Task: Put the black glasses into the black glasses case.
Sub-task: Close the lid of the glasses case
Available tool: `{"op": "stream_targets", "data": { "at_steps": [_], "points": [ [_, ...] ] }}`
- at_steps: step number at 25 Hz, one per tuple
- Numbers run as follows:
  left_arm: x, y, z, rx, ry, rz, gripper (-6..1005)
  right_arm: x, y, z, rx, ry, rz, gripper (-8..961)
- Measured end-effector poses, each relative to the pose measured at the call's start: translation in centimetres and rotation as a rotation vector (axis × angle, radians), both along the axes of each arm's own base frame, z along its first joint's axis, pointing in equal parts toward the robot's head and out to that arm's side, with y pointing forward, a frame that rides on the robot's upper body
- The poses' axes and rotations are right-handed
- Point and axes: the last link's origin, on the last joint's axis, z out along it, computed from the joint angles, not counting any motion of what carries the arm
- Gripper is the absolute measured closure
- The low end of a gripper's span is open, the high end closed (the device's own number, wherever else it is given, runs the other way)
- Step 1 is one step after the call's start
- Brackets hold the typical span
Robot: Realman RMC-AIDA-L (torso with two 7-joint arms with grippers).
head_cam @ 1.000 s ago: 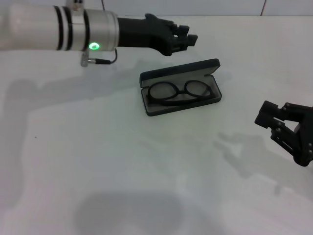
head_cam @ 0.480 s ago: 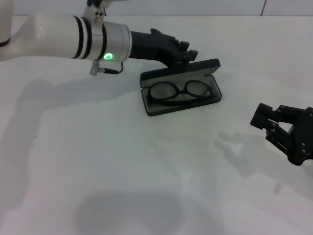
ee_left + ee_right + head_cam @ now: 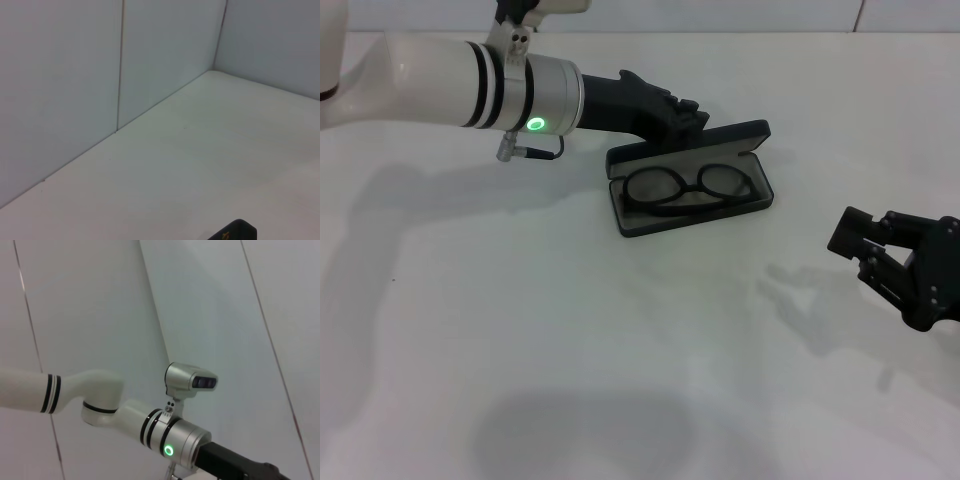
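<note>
Matte black and hard-shelled, the black glasses case (image 3: pixel 688 180) is lying open toward the far middle of the white surface (image 3: pixel 570 330), its lid standing up along the far edge and the black glasses (image 3: pixel 688 188) already resting inside on the greyish lining, lenses side by side and temples folded behind them. The left claw (image 3: pixel 692 113) is hovering just behind the raised lid near its middle; whether its fingers are parted or together cannot be told from here, and whether they are touching the lid is equally unclear. The left wrist camera is catching only a dark corner of the case (image 3: pixel 235 231) with a fleck of orange lettering. The right claw (image 3: pixel 865 243) is waiting well apart at the near right, above the surface and holding nothing; how its fingers stand cannot be made out. With the spectacles seated, the lid probably remains to be swung shut. The case looks light and rigid, likely to skid on the smooth surface under a sideways push, so pressing down on the lid's top edge near its middle seems safest. The thin frame and clear lenses look fragile; closing should be gentle to avoid pinching a temple.
</note>
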Motion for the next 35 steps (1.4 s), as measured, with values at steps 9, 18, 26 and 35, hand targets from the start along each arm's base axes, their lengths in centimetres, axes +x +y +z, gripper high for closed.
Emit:
{"op": "stream_targets", "data": {
  "at_steps": [9,18,26,35],
  "points": [
    [-0.1,-0.2,-0.4,-0.008,0.021,-0.008,832,-0.1,0.5,-0.1,0.003,0.003,-0.002,739],
    [-0.2,-0.1,-1.0,0.001,0.052,-0.004,832,-0.2,0.8,-0.5,0.000,0.008,-0.007,733],
    [-0.2,-0.4,-1.2,-0.019,0.056,-0.009,831,-0.2,0.9,-0.6,0.000,0.009,-0.006,726],
    [-0.8,-2.0,-2.3,-0.104,0.087,-0.034,831,-0.2,0.9,-0.6,0.001,0.009,-0.005,720]
  ]
}}
